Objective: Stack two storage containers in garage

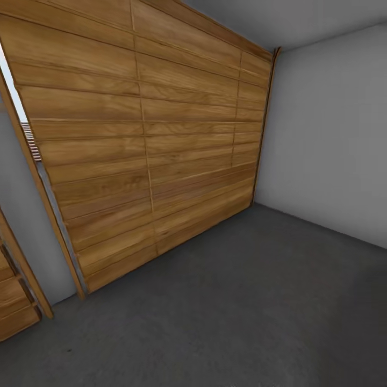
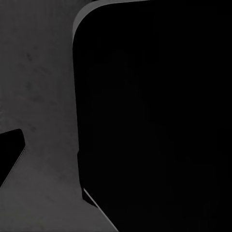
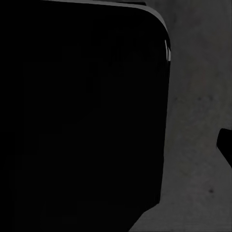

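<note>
Head view count: two wooden-plank doors, one large door seen nearly whole and one second door seen only as a corner at the lower left edge. Two plain grey-white wall sections: one right wall and one narrow strip between the doors. One dark grey concrete floor. Each wrist view: one large black rounded body, unidentifiable, over one speckled grey surface.
</note>
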